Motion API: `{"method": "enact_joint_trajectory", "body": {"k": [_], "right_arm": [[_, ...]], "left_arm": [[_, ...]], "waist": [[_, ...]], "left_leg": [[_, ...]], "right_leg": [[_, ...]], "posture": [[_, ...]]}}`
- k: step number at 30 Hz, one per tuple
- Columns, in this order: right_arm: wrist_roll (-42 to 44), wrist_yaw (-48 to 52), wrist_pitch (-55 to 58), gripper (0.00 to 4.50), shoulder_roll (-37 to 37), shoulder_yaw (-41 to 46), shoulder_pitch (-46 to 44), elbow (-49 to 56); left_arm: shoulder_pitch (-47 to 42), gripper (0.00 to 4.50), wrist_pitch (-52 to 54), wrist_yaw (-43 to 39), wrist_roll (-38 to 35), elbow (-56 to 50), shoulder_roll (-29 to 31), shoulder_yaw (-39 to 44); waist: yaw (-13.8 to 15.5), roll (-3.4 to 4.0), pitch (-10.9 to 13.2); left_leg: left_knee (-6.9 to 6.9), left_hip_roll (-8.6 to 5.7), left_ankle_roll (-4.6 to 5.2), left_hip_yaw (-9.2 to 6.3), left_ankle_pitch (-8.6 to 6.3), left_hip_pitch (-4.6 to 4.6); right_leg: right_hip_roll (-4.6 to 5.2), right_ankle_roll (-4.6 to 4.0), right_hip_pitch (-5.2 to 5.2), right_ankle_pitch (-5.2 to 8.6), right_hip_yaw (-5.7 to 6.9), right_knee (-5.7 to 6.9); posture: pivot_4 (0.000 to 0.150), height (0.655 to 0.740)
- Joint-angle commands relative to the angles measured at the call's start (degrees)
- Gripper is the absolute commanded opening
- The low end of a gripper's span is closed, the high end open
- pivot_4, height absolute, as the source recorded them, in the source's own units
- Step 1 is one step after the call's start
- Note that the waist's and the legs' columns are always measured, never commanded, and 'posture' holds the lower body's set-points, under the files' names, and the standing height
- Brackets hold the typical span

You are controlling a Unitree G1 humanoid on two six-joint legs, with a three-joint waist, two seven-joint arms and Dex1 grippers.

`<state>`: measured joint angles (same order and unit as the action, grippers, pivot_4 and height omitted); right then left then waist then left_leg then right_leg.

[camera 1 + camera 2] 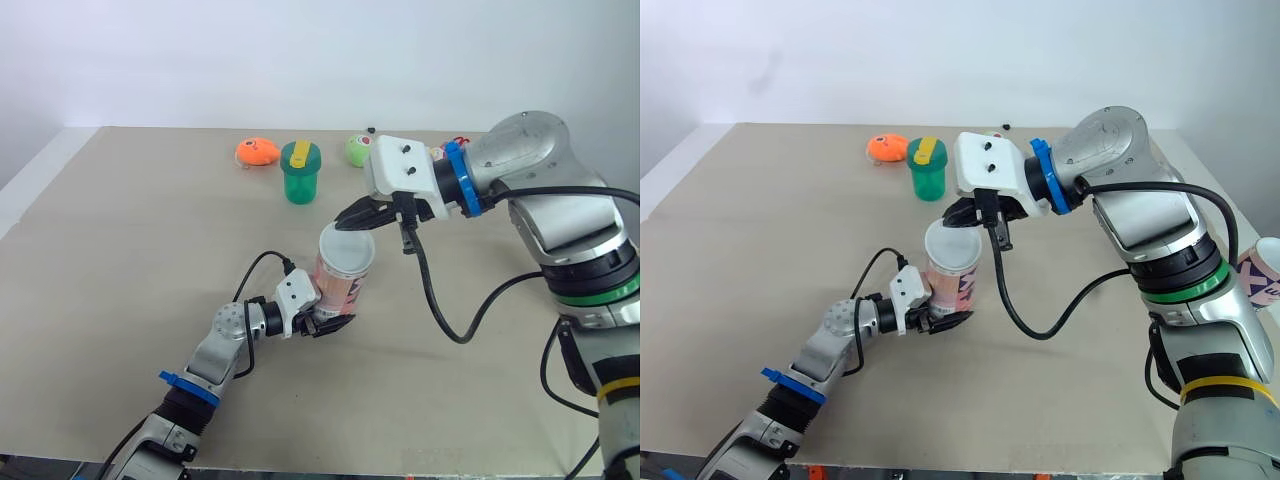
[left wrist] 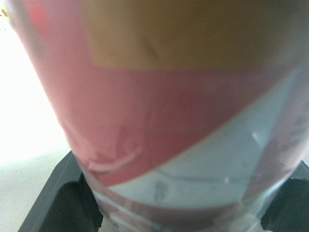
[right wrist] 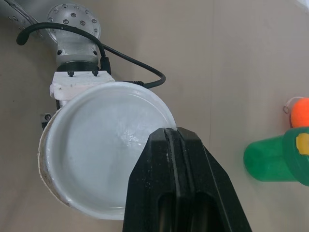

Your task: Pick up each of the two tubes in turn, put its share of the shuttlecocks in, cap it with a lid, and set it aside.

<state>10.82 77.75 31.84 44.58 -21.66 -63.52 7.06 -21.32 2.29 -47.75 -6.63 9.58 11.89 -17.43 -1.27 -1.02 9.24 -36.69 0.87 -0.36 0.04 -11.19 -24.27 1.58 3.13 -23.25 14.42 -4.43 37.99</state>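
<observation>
Right fingers [image 3: 166, 188] press lid [image 3: 104, 145] atop tube [image 1: 334, 286].

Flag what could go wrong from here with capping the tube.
1. In the right wrist view the lid looks off-centre: the tube's rim peeks past it on one side. Pressing now may seat it crooked.
2. The right gripper presses only near the lid's edge, so the lid could pivot or pop off on release.
3. The left gripper holds the tube near its base, so a push at the top could tilt it.

tube [image 1: 338, 285] inside: hidden under lid [image 1: 347, 250]
second tube [image 1: 1266, 272]: cut by right edge
far black speck [image 1: 369, 129]: too small to tell
</observation>
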Motion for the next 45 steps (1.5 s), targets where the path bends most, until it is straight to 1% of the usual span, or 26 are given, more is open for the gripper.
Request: {"method": "enact_joint_trajectory", "body": {"k": [1,14,30,36,45], "right_arm": [[-0.9,1.3,-0.5,0.02,0.5,-0.1,-0.5,1.1],[-4.5,2.3,-2.0,0.02,0.9,-2.0,0.4,2.9],[-9.4,2.1,-6.5,0.02,1.0,-1.6,-1.2,1.3],[-10.4,2.8,-6.8,0.02,1.3,-2.3,-1.1,2.8],[-14.4,3.7,-9.3,0.02,2.0,-4.0,-0.3,4.4]], "left_arm": [[0.8,3.35,1.0,0.6,1.2,1.7,0.4,-0.5],[0.9,3.35,1.2,0.6,1.2,1.7,0.7,-0.6],[0.5,3.35,1.1,0.6,1.2,2.3,0.5,-0.6],[0.5,3.35,1.1,0.7,1.2,2.2,0.4,-0.7],[0.5,3.35,1.0,0.4,1.2,2.3,0.6,-0.7]], "waist": [[0.0,0.0,0.0],[0.0,0.0,0.0],[0.0,0.0,0.0],[0.0,0.0,0.0],[0.0,0.0,0.0]], "left_leg": [[0.0,0.0,0.0,0.0,0.0,0.0],[0.01,-0.01,0.0,-0.01,0.0,0.0],[0.01,-0.01,0.0,-0.01,0.0,0.01],[0.01,-0.01,0.0,-0.02,0.0,0.02],[0.01,-0.01,-0.01,-0.01,0.0,0.02]], "right_leg": [[0.0,0.0,0.0,0.0,0.0,0.0],[0.02,-0.01,0.01,0.03,0.02,0.0],[0.02,-0.01,0.01,0.03,0.03,0.0],[0.03,-0.01,0.01,0.03,0.03,0.0],[0.04,-0.03,0.01,0.05,0.03,0.0]], "posture": [[0.15,0.74],[0.15,0.74],[0.15,0.74],[0.15,0.74],[0.15,0.74]]}}
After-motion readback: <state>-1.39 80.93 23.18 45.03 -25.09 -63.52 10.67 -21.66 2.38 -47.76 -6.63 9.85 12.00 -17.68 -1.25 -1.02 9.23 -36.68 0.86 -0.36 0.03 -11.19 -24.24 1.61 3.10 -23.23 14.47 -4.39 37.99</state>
